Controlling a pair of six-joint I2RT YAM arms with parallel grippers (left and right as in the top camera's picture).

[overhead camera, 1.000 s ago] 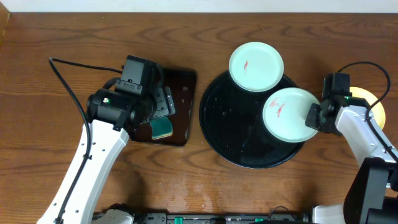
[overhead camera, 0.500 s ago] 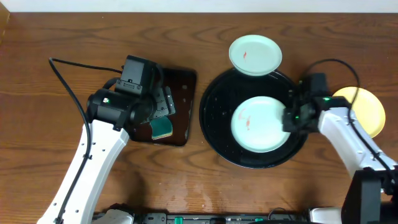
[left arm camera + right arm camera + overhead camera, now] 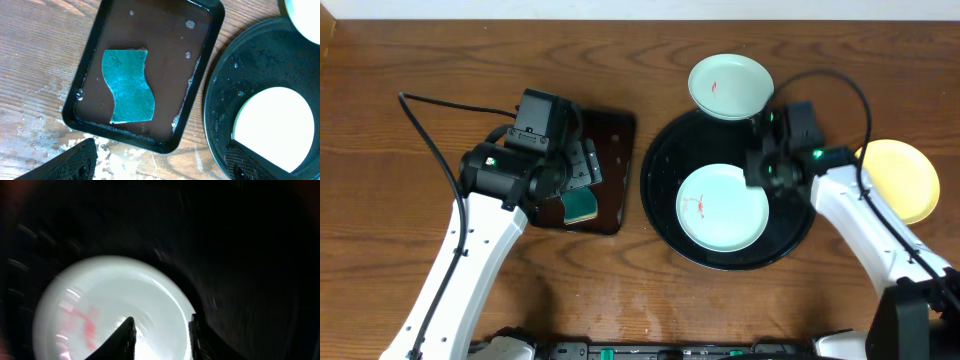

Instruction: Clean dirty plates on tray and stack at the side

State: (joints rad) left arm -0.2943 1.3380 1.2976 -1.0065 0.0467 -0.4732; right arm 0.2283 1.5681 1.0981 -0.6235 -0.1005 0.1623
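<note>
Near the middle of the tray [image 3: 658, 170], a touch toward 6 o'clock, a pale mint plate [image 3: 722, 207] lies flat, with a red smear on its 9 o'clock side. Up at the tray's 12 o'clock, a second mint plate [image 3: 730, 86] overlaps the rim, mostly out over the table [image 3: 470, 60], and it carries a red mark too. Out at 3 o'clock, apart from the tray, the yellow plate [image 3: 900, 180] rests on the wood.

The right gripper [image 3: 161, 321] hangs at the centre plate's 2 o'clock edge. Its fingers are parted and the plate shows in the gap, but the blurred wrist view doesn't tell whether either finger touches it.

Over at 9 o'clock, the left gripper [image 3: 160, 162] hovers by the rectangular tray [image 3: 196, 95], jaws spread wide with nothing between them. A teal sponge [image 3: 127, 86] lies flat inside that tray.
</note>
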